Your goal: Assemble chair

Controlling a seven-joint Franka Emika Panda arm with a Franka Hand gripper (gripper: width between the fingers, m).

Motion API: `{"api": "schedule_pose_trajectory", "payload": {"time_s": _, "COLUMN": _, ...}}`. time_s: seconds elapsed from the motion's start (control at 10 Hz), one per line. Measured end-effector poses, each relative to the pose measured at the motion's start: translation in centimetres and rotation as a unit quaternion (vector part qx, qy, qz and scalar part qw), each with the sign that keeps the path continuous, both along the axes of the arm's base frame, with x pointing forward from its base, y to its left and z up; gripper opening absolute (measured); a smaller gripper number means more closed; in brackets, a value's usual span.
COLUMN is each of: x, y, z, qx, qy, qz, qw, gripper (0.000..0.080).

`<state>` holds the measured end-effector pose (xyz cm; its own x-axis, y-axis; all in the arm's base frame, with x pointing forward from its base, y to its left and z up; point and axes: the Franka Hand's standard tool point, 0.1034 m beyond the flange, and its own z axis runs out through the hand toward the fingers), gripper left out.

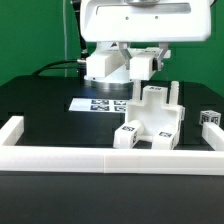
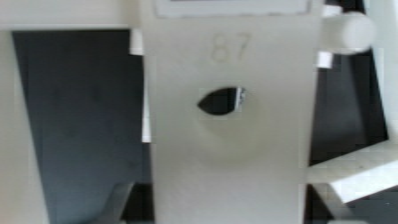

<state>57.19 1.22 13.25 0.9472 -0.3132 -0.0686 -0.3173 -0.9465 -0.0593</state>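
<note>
White chair slab (image 2: 222,170) between jaws

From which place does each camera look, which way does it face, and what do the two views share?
Exterior view: off the arm, outside the near rail, facing across the black table at the chair; the arm hangs in from the top.
Wrist view: on the wrist, looking closely at a white slab with a round hole; the gripper's two fingers show at the bottom, either side of it.
Shared: the black table and white chair parts.
</note>
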Motion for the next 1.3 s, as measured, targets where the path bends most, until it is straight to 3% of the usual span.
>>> {"api": "schedule_pose_trajectory", "payload": {"time_s": 0.4, "x": 0.0, "y": 0.0, "z": -0.1, "qx": -0.001, "qy": 0.001, "qz": -0.004, "qw": 1.000, "gripper": 0.0289}}
{"api": "schedule_pose_trajectory", "payload": {"time_s": 0.6, "x": 0.3, "y": 1.8, "z": 0.0, "qx": -0.008, "qy": -0.005, "qz": -0.016, "qw": 1.000, "gripper": 0.0289}}
{"api": "schedule_pose_trajectory", "payload": {"time_s": 1.0, "x": 0.3, "y": 1.8, "z": -0.3, "qx": -0.010, "qy": 0.000, "qz": -0.066, "qw": 0.998, "gripper": 0.0289}}
{"api": "schedule_pose_trajectory", "payload": {"time_s": 1.3, "x": 0.2, "y": 3.0, "z": -0.3, "qx": -0.011, "qy": 0.001, "qz": -0.075, "qw": 0.997, "gripper": 0.0289}}
